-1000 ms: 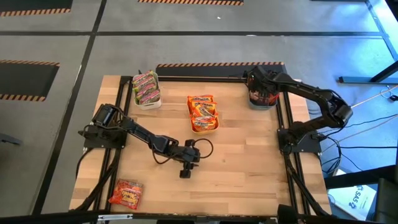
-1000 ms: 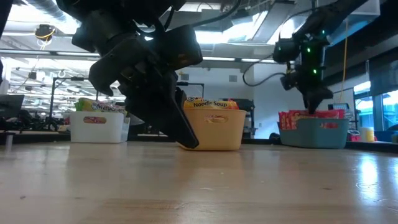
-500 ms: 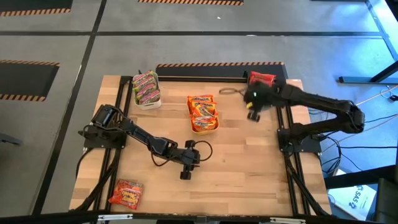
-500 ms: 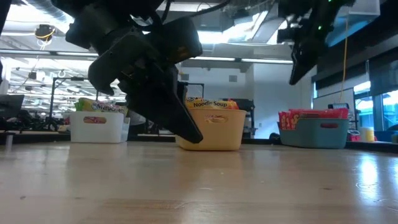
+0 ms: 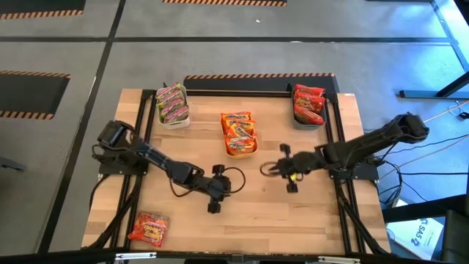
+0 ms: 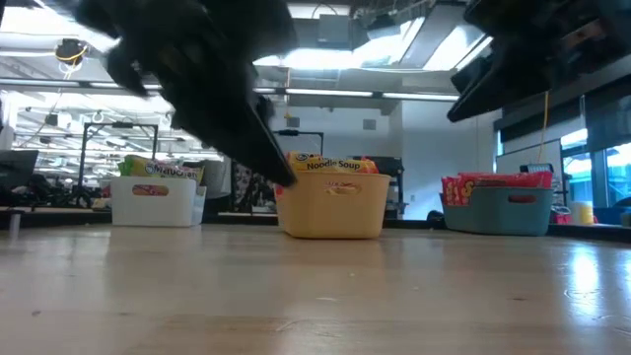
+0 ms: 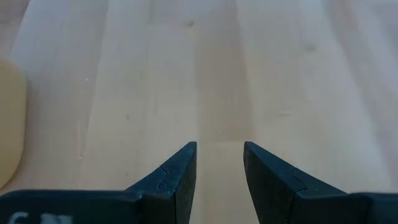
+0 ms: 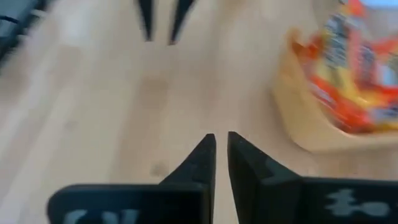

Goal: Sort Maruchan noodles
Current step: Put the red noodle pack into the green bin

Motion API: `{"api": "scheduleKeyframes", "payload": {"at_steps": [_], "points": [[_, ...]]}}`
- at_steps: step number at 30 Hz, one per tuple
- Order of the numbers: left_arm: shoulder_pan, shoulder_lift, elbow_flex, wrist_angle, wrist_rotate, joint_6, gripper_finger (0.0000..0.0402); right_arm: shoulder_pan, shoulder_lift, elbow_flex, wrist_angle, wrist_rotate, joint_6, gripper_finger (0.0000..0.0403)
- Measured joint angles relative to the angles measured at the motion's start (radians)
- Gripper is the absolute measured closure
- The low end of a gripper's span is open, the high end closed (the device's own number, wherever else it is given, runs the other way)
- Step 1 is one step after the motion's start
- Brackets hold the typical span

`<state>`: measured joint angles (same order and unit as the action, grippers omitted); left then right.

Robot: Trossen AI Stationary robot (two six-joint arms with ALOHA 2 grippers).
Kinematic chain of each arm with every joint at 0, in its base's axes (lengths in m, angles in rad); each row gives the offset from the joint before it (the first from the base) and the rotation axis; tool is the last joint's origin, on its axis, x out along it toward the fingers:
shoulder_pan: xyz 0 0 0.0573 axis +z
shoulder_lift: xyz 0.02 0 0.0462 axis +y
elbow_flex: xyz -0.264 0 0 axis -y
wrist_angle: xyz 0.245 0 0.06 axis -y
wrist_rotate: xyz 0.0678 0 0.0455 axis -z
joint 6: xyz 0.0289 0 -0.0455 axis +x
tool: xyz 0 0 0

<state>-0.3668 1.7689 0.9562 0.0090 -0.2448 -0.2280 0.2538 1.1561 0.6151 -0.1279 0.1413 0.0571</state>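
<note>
One red crinkly plastic noodle packet (image 5: 149,227) lies unsorted at the near-left corner of the wooden table (image 5: 308,220). Its long axis runs roughly along the table's near edge. From the packet, the left claw (image 5: 213,207) hovers rightward and slightly farther back, jaws narrowly apart, empty; the right claw (image 5: 291,185), nearly closed and empty, is much farther. Only the high view shows this packet; the low view misses it.

Premises are an industrial robotics lab. A wooden bench (image 5: 242,213) stands on a grey concrete floor (image 5: 58,66) marked with striped hazard tape (image 5: 256,75). The low view shows exposed ceiling ducts (image 6: 59,20), strip lighting (image 6: 394,96) and equipment racks (image 6: 59,148) behind.
</note>
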Motion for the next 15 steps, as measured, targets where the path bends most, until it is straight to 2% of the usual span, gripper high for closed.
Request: {"api": "scheduleKeyframes", "payload": {"at_steps": [4,8,11,15], "points": [[-0.038,-0.074,0.0,-0.106,-0.003,-0.075,0.0292,0.085,0.027,-0.058,0.166,0.006,0.002,0.0383],[-0.083,-0.139,0.0,-0.272,0.032,-0.23,0.0329,0.148,0.075,-0.077,0.273,0.014,-0.001,0.0384],[-0.119,-0.18,0.0,-0.425,0.198,-0.453,0.0354,0.186,0.128,-0.077,0.338,0.049,-0.002,0.0384],[-0.212,-0.191,-0.001,-0.525,0.382,-0.686,0.0373,0.216,0.187,-0.076,0.376,0.061,-0.001,0.0384]]}}
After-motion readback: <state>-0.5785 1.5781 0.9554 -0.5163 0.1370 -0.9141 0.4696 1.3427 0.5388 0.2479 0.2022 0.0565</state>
